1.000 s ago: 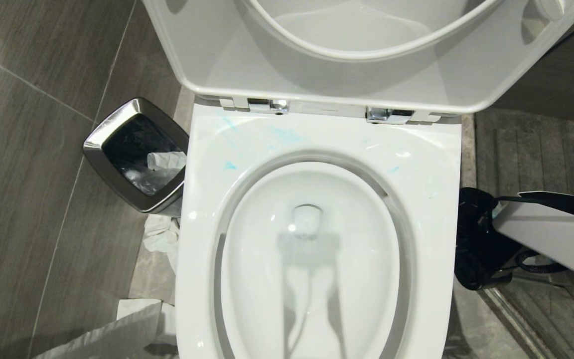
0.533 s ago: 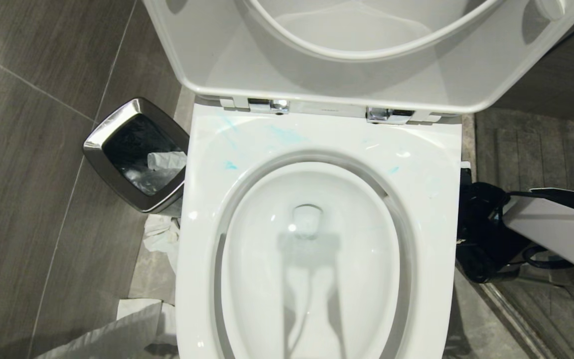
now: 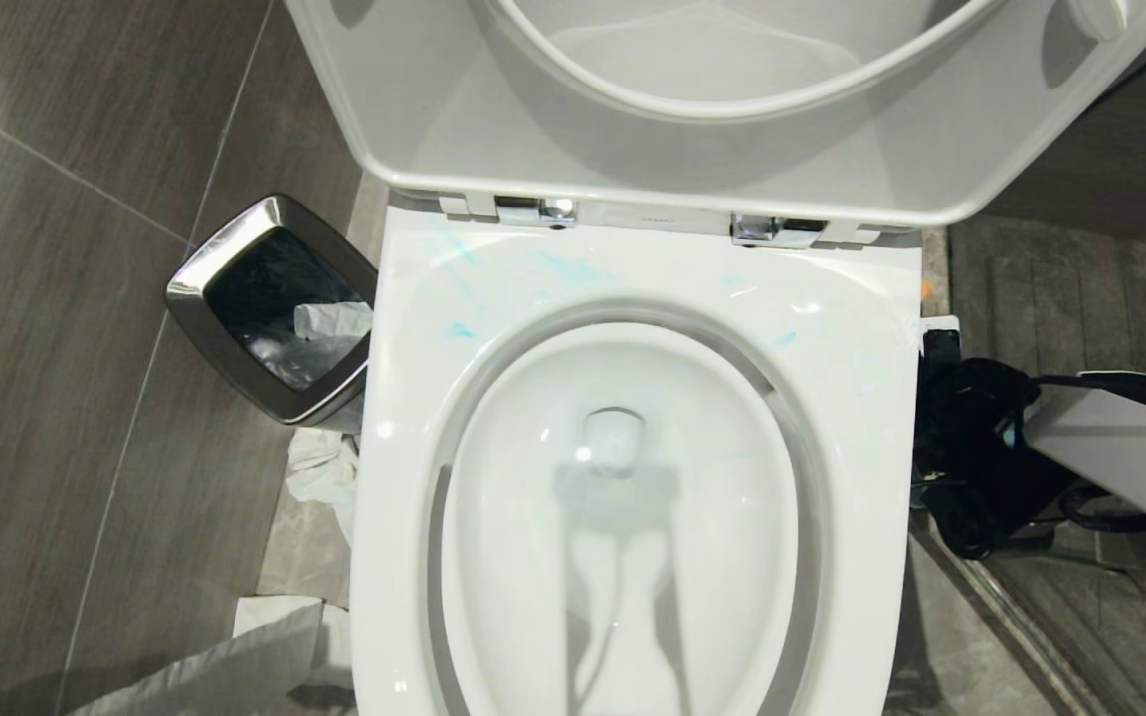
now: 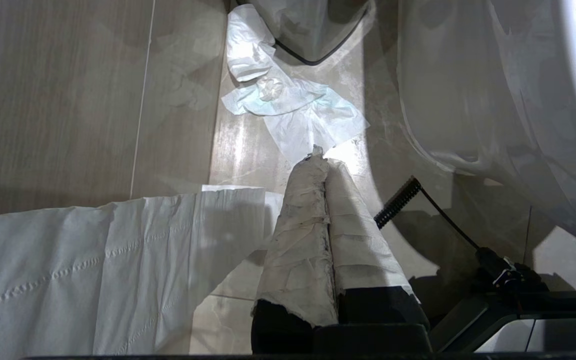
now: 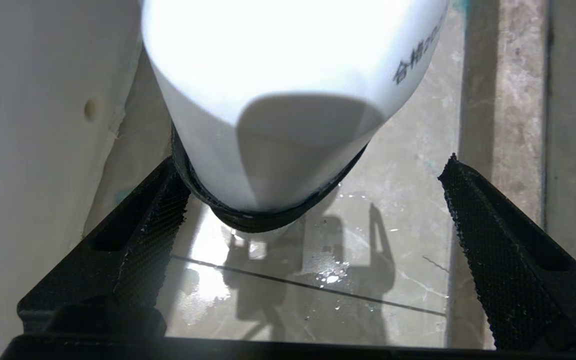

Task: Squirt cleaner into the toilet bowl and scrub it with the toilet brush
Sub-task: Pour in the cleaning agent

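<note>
My right gripper (image 5: 313, 215), jaws spread wide, has crept up toward one o'clock beside the glossy white ceramic toilet bowl (image 3: 871, 328), nearing the small white cleaner bottle (image 5: 288, 90); left jaws clenched.

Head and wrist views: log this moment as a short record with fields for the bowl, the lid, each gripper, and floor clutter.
toilet bowl: open, faint blue smears on the back of the rim
lid: raised, with the seat
right gripper: open, low beside the bowl's right side, fingers on either side of a white bottle, not closed on it
left gripper: shut, fingers wrapped in paper, near the floor
floor clutter: crumpled tissue; chrome-rimmed bin left of the bowl
toilet brush: not in view
</note>
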